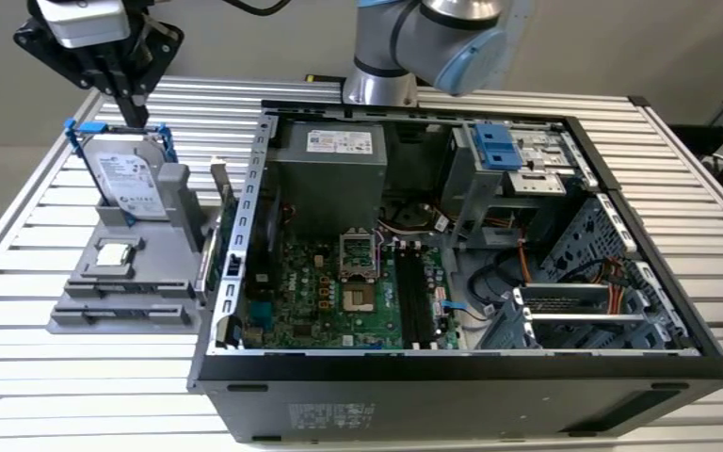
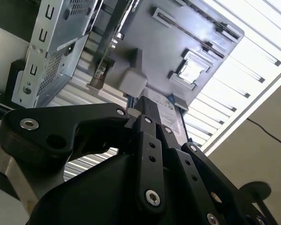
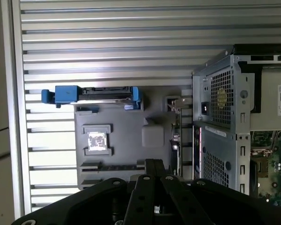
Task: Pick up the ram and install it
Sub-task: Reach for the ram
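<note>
My gripper [image 1: 131, 115] hangs at the exterior view's far left. Its black fingers are shut together with nothing between them, just above the upright silver hard drive [image 1: 127, 181] with blue rails. That drive stands at the back of a grey parts holder [image 1: 120, 282] beside the open computer case [image 1: 462, 372]. In the first wrist view a long narrow slot in the holder [image 3: 113, 167] holds a dark strip right by my gripper [image 3: 154, 162]. I cannot tell whether it is the ram. The motherboard's long black slots [image 1: 418, 301] lie inside the case.
A card with a metal bracket [image 1: 219, 202] stands on edge between the holder and the case wall. A small square chip [image 3: 96, 140] sits in a holder recess. The slatted metal table [image 1: 714, 202] extends around the case. The arm's base [image 1: 380, 85] rises behind the case.
</note>
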`<state>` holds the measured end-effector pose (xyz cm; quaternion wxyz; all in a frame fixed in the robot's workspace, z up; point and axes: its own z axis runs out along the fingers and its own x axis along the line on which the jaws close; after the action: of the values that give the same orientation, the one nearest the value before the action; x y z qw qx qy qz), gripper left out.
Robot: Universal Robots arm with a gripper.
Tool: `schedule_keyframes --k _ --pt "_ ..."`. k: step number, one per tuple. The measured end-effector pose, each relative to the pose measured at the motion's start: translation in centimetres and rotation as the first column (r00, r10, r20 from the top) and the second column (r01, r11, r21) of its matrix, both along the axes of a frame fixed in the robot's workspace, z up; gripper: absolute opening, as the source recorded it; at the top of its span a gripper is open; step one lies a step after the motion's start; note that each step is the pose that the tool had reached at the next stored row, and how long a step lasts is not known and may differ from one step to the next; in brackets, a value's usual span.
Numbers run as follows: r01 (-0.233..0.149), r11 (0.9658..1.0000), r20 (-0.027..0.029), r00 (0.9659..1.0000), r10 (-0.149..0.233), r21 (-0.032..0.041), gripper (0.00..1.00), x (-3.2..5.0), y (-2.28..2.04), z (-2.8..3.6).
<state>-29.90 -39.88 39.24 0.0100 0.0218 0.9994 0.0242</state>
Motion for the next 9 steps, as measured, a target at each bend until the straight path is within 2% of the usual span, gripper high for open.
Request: schedule_keyframes --k 9 --pt "-0.003 1.0000 0.0000 1.0000 0.003 0.0000 0.00 -1.91 0.00 -0.01"
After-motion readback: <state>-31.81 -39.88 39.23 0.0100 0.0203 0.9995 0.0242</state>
